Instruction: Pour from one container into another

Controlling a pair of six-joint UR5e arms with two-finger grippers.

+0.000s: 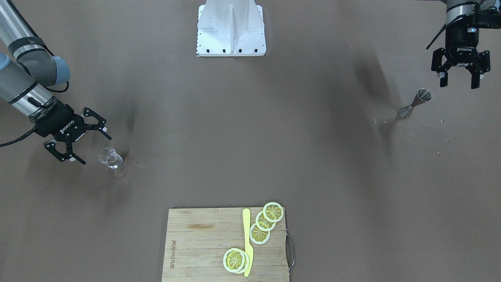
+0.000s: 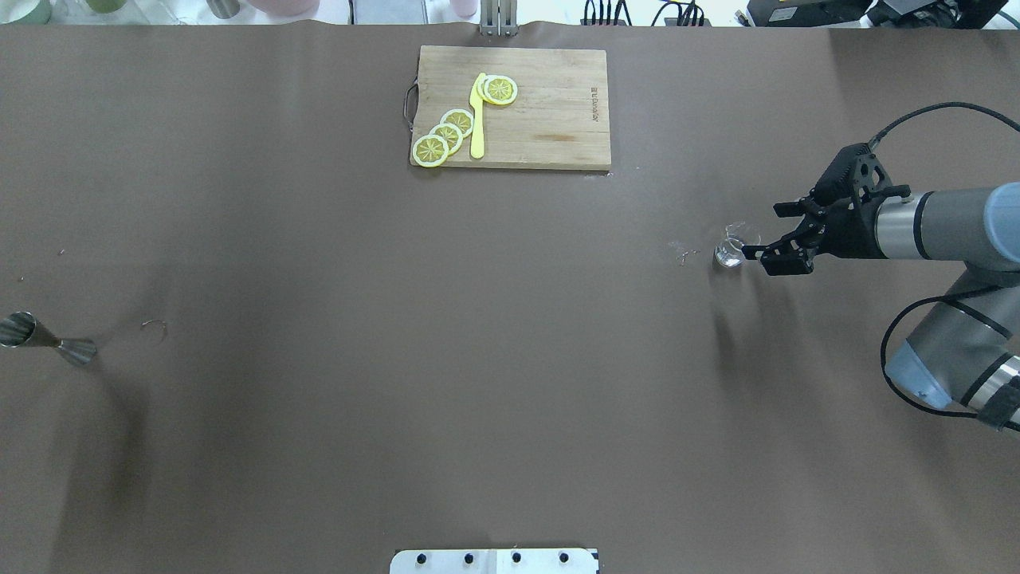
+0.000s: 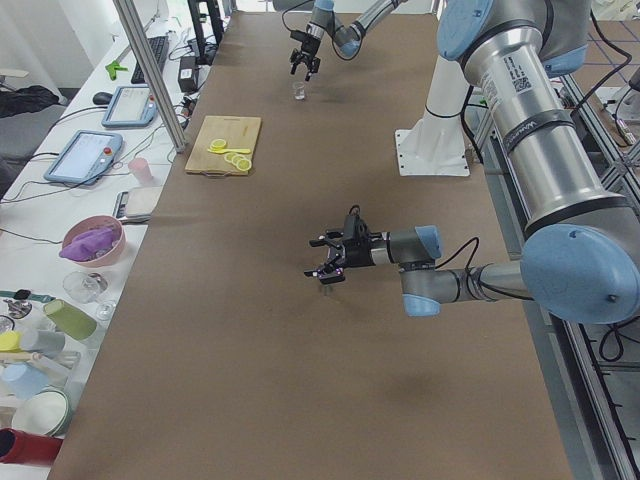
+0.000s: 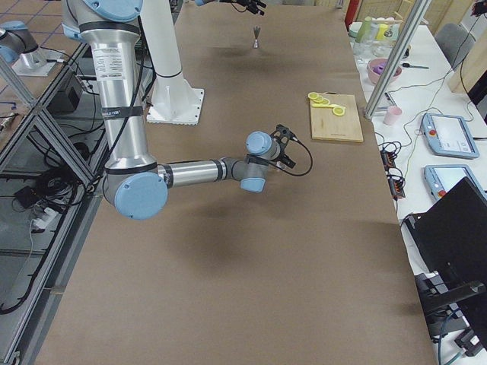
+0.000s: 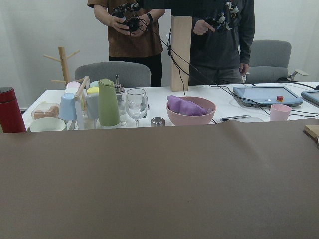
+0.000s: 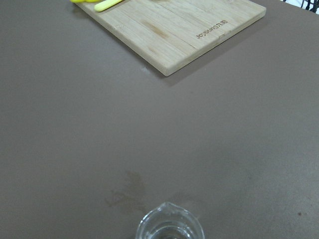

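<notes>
**Brown Cover, White Side Table, Bare Wall**

Under the fingers of the left gripper (image 1: 458, 84) and the right gripper (image 1: 96, 150): a plain brown table cover (image 2: 510, 359), evenly lit from above, with soft shadows. Well beyond the left fingertips, past the cover's edge: a white side table (image 5: 229, 107) crowded with cups (image 5: 107, 102), a wine glass (image 5: 136, 102) and a pink bowl (image 5: 191, 110). Behind that: two grey chairs (image 5: 112, 74), a wooden mug tree (image 5: 62, 62), two people (image 5: 130, 35) standing, a bare white wall (image 5: 45, 30). Beside the table, an aluminium post (image 3: 150, 75); off the opposite side, tiled floor (image 4: 30, 7).
</notes>
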